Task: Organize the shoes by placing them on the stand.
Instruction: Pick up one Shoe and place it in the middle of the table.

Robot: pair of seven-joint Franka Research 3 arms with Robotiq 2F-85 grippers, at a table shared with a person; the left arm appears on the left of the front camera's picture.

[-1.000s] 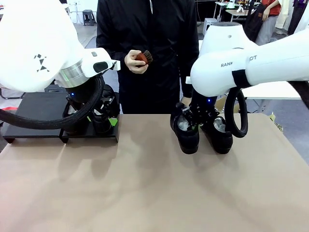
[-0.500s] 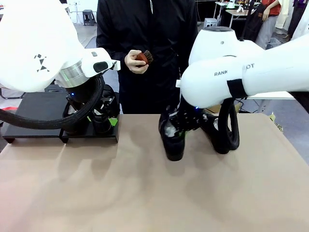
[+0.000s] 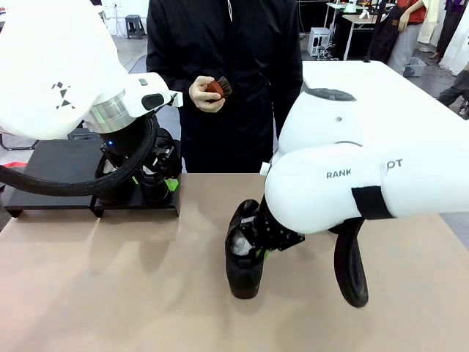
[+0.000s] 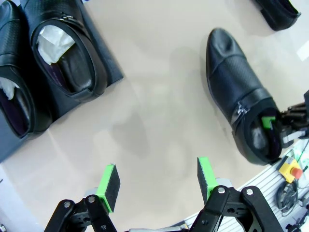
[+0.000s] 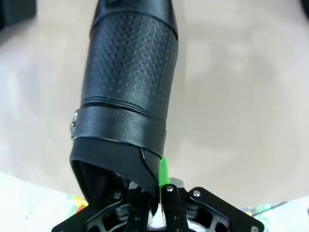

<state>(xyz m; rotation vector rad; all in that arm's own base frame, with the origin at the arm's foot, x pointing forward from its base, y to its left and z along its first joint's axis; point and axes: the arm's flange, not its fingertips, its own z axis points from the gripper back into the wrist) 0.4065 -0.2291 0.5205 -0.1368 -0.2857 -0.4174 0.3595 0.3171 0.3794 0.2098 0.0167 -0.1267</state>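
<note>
right gripper (image 5: 159,193) is clamped on the side collar rim of one shoe (image 5: 130,72), well right of the stand (image 3: 58,158), left gripper (image 4: 157,169) is spread apart near the stand w/ two shoes (image 4: 67,58) on it, imo stiff, slick leather, prob toe-heavy, so rim's the spot to grab.

Free room: bare tabletop (image 3: 124,293) runs between the stand (image 3: 51,165) and the mid-table shoe (image 3: 244,257), and the stand's left section lies uncovered. Obstacles: the left arm (image 3: 58,73) hangs over the right section, where two shoes (image 4: 67,58) sit. The right arm (image 3: 352,191) and its cable loop (image 3: 350,264) overhang the table's right half. A person's hand (image 3: 205,94) is beyond the far edge.
</note>
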